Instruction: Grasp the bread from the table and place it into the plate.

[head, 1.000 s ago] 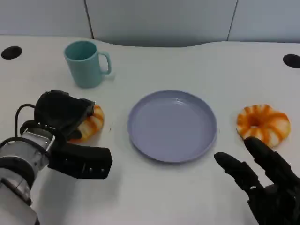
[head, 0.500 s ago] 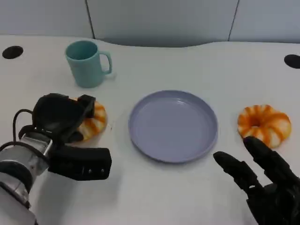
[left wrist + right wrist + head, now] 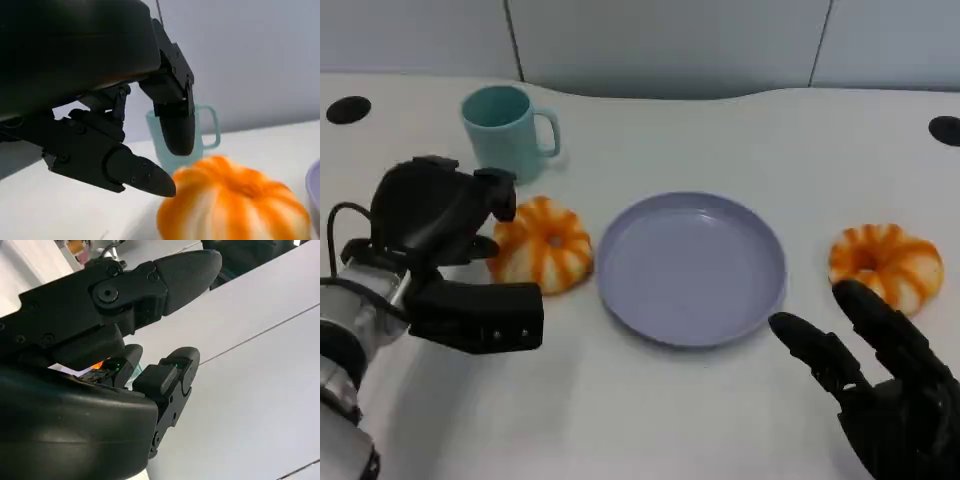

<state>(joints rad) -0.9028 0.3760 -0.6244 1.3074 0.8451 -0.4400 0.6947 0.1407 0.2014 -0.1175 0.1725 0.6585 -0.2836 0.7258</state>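
White table (image 3: 720, 420) runs under everything, up to a grey panelled wall. Nearest, the right robot hand (image 3: 880, 390) lies at the table's lower right with fingers spread, holding nothing. The left robot hand (image 3: 440, 250) sits at the left, fingers apart and just beside the left bread (image 3: 542, 245), not closed on it. That bread lies on the table just left of the lilac plate (image 3: 690, 268). A second bread (image 3: 885, 262) lies right of the plate. Farther back stands a teal mug (image 3: 505, 130).

left robot hand (image 3: 440, 215) fingers apart, right robot hand (image 3: 880, 385) spread
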